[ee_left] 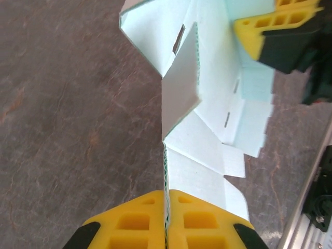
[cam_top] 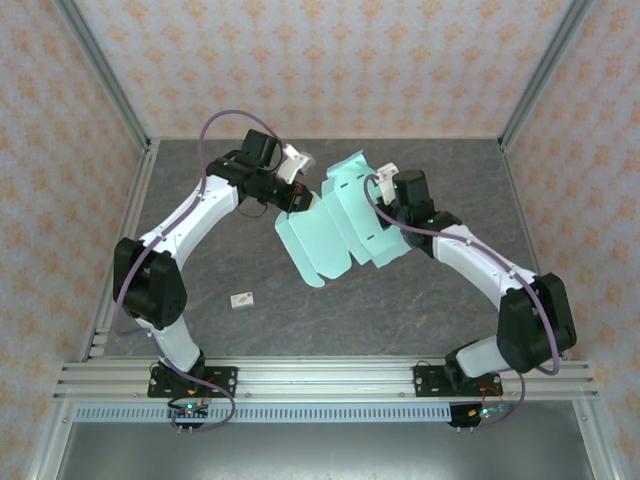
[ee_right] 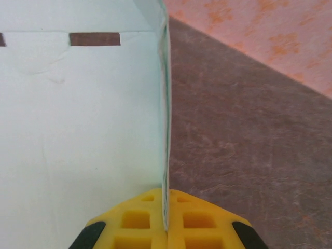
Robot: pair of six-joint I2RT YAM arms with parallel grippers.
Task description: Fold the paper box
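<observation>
The paper box (cam_top: 340, 225) is a pale mint-blue die-cut sheet with flaps and slots, held up above the table's middle between both arms. My left gripper (cam_top: 298, 197) is shut on its left edge. In the left wrist view the yellow pads (ee_left: 140, 220) pinch the sheet's edge (ee_left: 207, 129), which rises away creased. My right gripper (cam_top: 392, 190) is shut on the right side. In the right wrist view its pads (ee_right: 194, 223) clamp a vertical panel edge (ee_right: 165, 129), and a flat panel (ee_right: 78, 135) with a slot spreads to the left.
A tiny white tag with a reddish mark (cam_top: 241, 298) lies on the dark grey table (cam_top: 430, 300) near the left arm. Aluminium frame posts (cam_top: 110, 90) and patterned walls enclose the back and sides. A rail (cam_top: 330, 375) runs along the near edge.
</observation>
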